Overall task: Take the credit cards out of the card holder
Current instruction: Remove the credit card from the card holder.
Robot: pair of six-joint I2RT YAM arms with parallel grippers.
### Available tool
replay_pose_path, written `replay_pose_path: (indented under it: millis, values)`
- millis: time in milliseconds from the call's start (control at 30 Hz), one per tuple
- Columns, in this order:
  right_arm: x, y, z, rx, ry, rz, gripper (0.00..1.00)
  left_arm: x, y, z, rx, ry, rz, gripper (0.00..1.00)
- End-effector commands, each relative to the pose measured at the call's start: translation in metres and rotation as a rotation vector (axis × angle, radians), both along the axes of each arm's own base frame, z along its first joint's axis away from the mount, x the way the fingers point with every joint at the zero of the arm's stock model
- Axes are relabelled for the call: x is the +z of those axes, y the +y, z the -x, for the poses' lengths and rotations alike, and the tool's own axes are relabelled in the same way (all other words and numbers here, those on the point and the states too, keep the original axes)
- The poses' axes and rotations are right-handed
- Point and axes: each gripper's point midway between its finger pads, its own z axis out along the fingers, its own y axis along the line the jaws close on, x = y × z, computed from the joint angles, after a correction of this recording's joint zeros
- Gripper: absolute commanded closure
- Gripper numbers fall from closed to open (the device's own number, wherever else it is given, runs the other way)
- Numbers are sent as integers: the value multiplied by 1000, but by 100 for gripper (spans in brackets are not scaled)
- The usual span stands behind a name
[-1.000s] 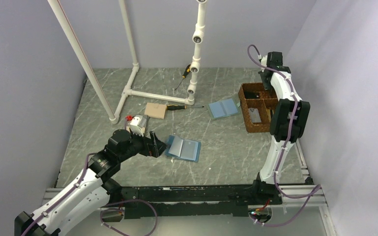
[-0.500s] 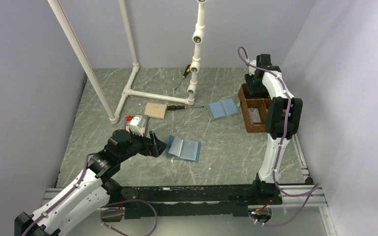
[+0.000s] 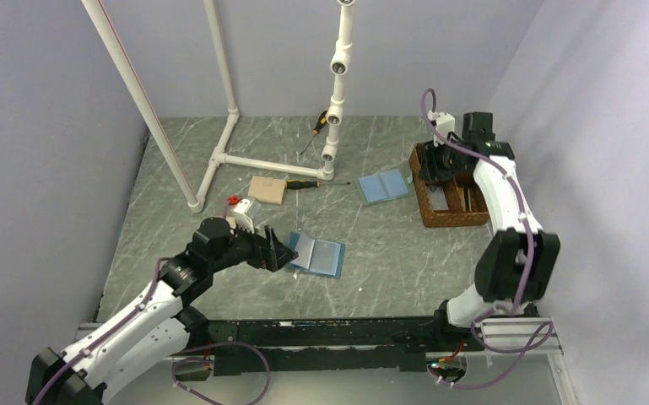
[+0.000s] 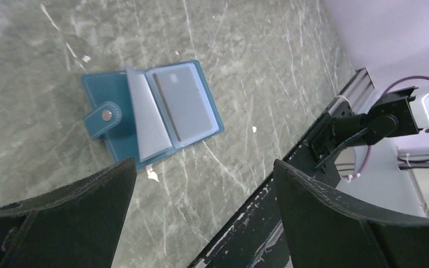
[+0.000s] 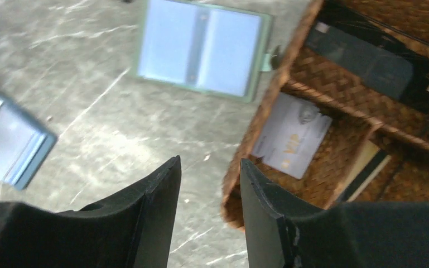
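Grey marble table [image 3: 388,261] | card holder [image 4: 150,114] lies open mid-table, grey card [image 4: 183,103] in its sleeve | left gripper [image 4: 203,184] fingers wide apart, empty, just beside holder | right gripper [image 5: 209,167] fingers slightly apart, empty, above wicker basket [image 5: 259,128] edge; silvery card [image 5: 293,135] inside basket

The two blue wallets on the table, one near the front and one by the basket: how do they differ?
The card holder is dark teal; the folder is paler blue-grey. The card holder lies by the left gripper, the folder beside the wicker basket. A leaf of the card holder stands up partway; the folder lies flat. Both are open.
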Motion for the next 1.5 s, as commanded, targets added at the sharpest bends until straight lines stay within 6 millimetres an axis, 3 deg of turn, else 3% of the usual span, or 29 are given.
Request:
replay_pose_path:
  millis: [0, 67, 200, 333, 433, 567, 700, 867, 1067, 1167, 1467]
  values:
    - [25, 38, 31, 204, -152, -145, 53, 19, -22, 3, -100, 6, 91, 4]
    - [40, 56, 49, 295, -219, -210, 49, 21, -29, 0, -117, 14, 111, 4]
    - [64, 95, 87, 520, -298, -407, 32, 19, -39, -4, -134, 73, 122, 5]
    - [67, 112, 113, 636, -320, -530, 15, 14, -46, -9, -123, 113, 111, 7]
    - [62, 117, 119, 655, -309, -547, 1, 5, -52, -13, -92, 137, 50, 9]
    - [56, 126, 122, 674, -297, -547, 1, -15, -57, -14, -40, 183, -81, 12]
    - [42, 140, 120, 678, -250, -516, 1, -30, -68, -15, -17, 216, -177, 22]
    - [24, 152, 114, 652, -187, -478, 7, -49, -85, -16, 5, 235, -304, 30]
    - [7, 160, 109, 633, -137, -442, 14, -69, -89, -25, 158, 253, -504, 30]
    - [3, 161, 109, 636, -122, -431, 14, -86, -77, -28, 261, 281, -664, 27]
    - [-6, 160, 105, 621, -99, -411, 14, -97, -91, -28, 191, 265, -736, 24]
